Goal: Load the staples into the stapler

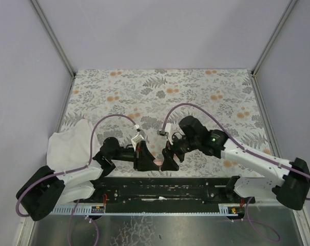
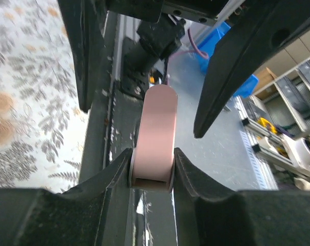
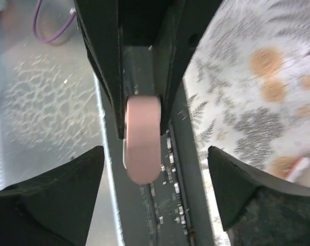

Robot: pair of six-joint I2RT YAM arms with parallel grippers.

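**A:** Where is the stapler, and what has hold of it?

**B:** The pink stapler (image 2: pixel 156 128) is up off the table between the 2 arms, above the black rail (image 1: pixel 160 188) at the near edge. The left gripper (image 2: pixel 152 166) is clamped on 1 end, a finger pressed to each side.

**A:** And the right gripper?

**B:** The right gripper (image 3: pixel 155 159) stands wide, its 2 fingers flanking the rounded end and touching neither side.

**A:** Why hold it like that?

**B:** My guess is that the left steadies the body so the right can work the free end, likely to open it for loading.

**A:** Which way does it point?

**B:** Its long axis runs along the rail, straight out from the left fingers, with the rounded tip toward the right arm.

**A:** And the staples?

**B:** A small red-and-pale thing, probably the staple box (image 3: pixel 297 168), lies on the flowered cloth (image 3: pixel 247 102), apart from the stapler. I judge nothing is loaded yet.
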